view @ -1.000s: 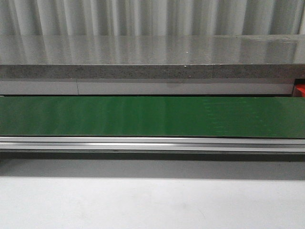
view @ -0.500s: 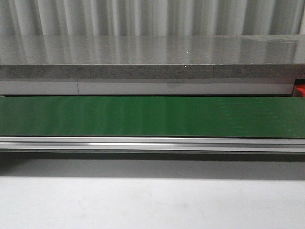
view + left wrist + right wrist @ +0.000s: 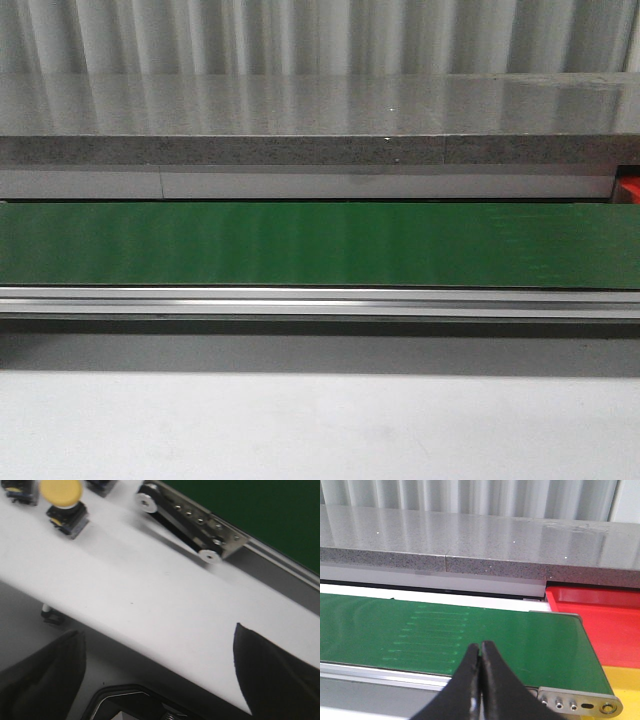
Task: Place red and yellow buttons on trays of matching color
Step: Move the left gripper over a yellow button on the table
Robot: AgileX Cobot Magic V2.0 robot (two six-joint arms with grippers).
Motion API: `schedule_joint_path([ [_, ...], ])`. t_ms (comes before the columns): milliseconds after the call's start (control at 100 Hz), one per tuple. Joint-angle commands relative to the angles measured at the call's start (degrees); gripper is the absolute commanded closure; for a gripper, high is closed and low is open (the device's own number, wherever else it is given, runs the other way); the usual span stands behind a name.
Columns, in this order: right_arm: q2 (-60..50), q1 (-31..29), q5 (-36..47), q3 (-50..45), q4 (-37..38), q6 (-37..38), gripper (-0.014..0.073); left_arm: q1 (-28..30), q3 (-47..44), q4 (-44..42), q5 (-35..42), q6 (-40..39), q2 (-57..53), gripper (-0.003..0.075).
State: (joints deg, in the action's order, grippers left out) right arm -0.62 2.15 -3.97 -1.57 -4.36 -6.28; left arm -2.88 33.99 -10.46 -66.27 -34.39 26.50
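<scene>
- Front view: just the green belt [image 3: 320, 244] running across, with a grey stone ledge [image 3: 320, 120] behind it and the white surface [image 3: 320, 430] in front. A sliver of the red tray [image 3: 630, 187] peeks in past the belt's right end. No arms here.
- Left wrist view: left end effector [image 3: 160, 670] spread wide over the surface edge, holding nothing. A yellow button [image 3: 62, 500] sits on the surface near the belt's metal end bracket [image 3: 195, 525].
- Right wrist view: right end effector [image 3: 480, 652] pinched closed, empty, over the belt. Red tray beside the belt's end, yellow tray [image 3: 625, 680] next to it.
</scene>
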Motion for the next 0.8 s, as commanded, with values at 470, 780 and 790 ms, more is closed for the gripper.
schedule_joint_path([
  [470, 0.4, 0.0, 4.3, 1.1, 0.5, 0.2, 0.0652, -0.1, -7.2, -8.5, 10.5, -15.9, 1.4, 0.0202],
  [780, 0.4, 0.0, 4.3, 1.1, 0.5, 0.2, 0.0652, -0.1, 0.1, -6.4, 10.0, -13.6, 13.0, 0.0207],
  [790, 0.4, 0.0, 4.3, 1.1, 0.5, 0.2, 0.0652, -0.1, 0.4, -6.6, 10.0, -13.6, 13.3, 0.0207],
])
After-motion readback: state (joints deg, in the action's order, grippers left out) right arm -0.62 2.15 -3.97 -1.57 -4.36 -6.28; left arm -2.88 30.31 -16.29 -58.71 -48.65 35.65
